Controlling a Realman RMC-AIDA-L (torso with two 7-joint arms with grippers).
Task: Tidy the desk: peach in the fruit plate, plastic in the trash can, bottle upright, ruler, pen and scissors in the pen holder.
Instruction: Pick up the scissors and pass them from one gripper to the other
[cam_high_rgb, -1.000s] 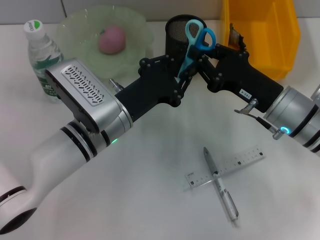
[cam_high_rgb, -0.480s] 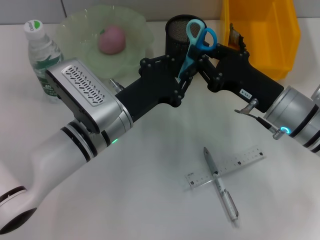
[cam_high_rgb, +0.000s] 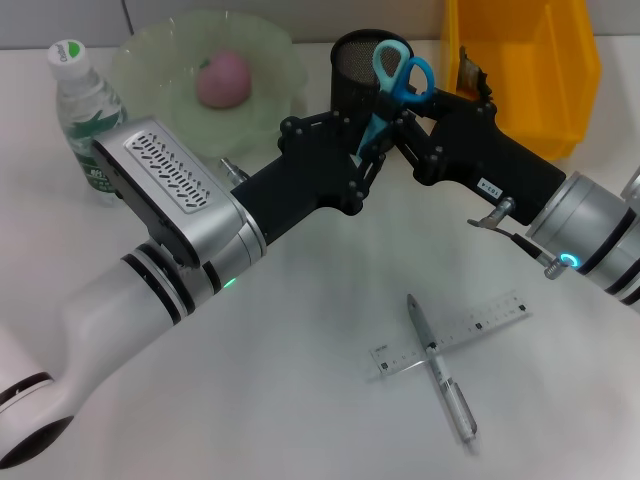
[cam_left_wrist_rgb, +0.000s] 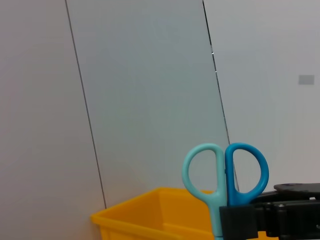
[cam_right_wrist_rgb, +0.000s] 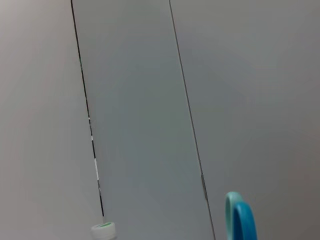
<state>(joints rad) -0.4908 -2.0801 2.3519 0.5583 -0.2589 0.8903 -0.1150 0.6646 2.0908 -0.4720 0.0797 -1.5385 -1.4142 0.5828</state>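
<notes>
Both tools are meeting at the scissors (cam_high_rgb: 392, 92), handles up, beside the pen holder (cam_high_rgb: 357, 60). The left tool (cam_high_rgb: 368, 150) and right tool (cam_high_rgb: 400, 130) are each gripping them. Pen (cam_high_rgb: 440, 368) lying across ruler (cam_high_rgb: 452, 334) on the near tabletop (cam_high_rgb: 300, 400).

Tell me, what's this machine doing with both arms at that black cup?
It is tidying a desk. Its left hand and right hand meet at the blue-handled scissors, held handles-up at the black mesh pen holder. The pink peach already sits in the pale green glass plate, and the clear plastic water bottle stands upright. The clear ruler and silver pen lie crossed on the white table, not yet put away.
</notes>
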